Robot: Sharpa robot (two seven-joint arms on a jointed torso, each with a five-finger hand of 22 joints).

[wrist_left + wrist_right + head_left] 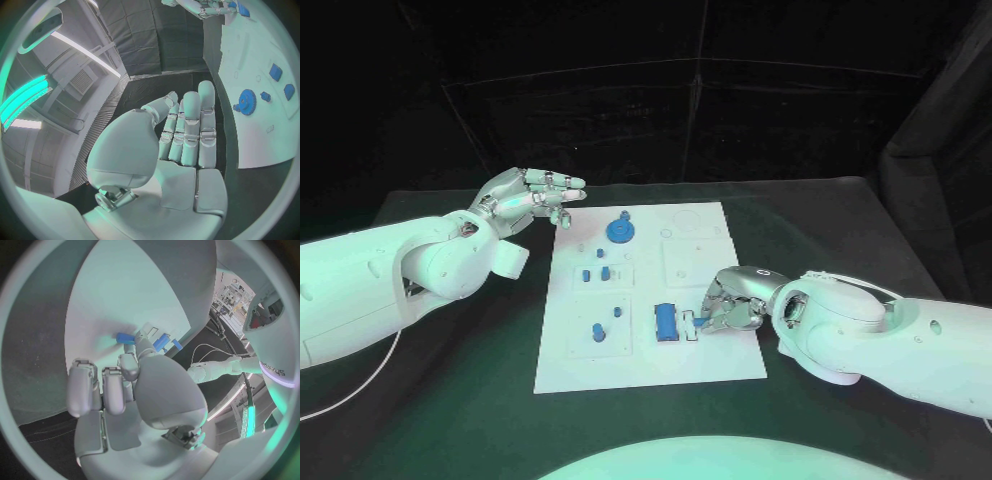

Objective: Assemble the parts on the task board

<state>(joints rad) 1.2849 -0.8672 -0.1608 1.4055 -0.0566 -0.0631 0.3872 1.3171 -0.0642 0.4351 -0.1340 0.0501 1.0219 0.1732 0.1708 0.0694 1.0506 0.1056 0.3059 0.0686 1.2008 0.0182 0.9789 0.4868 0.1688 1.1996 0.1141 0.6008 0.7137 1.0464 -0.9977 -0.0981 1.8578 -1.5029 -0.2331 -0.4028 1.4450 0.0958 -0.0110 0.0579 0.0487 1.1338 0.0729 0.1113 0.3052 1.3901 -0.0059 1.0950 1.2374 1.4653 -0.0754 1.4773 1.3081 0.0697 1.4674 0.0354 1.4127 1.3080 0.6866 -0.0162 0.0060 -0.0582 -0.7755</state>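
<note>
The task board (pixel 653 300) is lying flat at the table's middle. The right hand (pixel 733 300) is working at its near right part, fingertips touching a small blue peg, with a long blue part (pixel 668 322) whose long axis runs toward and away from the robot just left of it; whether they are grasping the peg cannot be told. The left hand (pixel 531 198), released and holding nothing, is hovering off the far left corner near a blue gear (pixel 620 233). No legible board markings.

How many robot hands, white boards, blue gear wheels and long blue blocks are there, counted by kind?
hands: 2, the left hand and the right hand
task board: 1
blue gear: 1
long blue block: 1
Total: 5
</note>
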